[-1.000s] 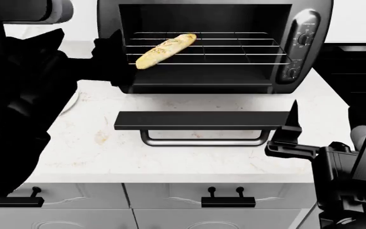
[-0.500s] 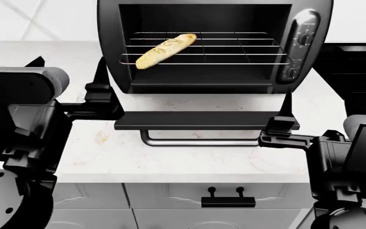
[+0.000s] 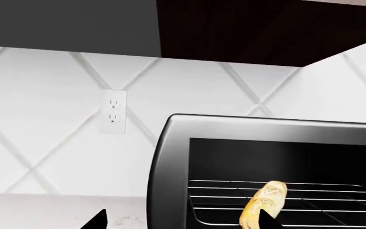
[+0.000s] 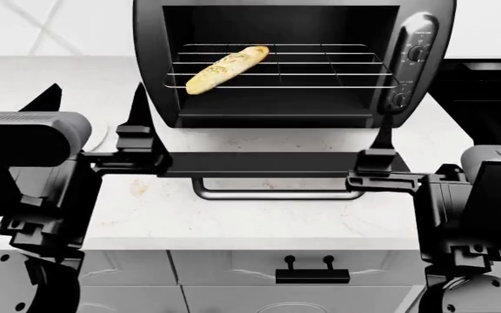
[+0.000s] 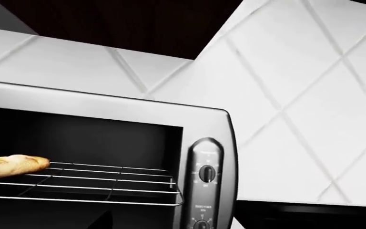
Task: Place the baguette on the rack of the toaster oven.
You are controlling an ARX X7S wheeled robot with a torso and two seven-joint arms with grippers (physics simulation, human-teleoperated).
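Lying on the rack (image 4: 320, 65), the baguette (image 4: 226, 68) sits clear of both hands.

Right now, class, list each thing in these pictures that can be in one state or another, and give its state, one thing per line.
Toaster oven: open, cavity dark.
Door: dropped down flat.
Rack: inside the cavity, carrying the loaf.
Baguette: lying at an angle on the rack's left part.
Left tool: open, holding nothing.
Right tool: cannot tell whether open or shut.

Oven mouth open; dropped door (image 4: 268, 164) fronts it
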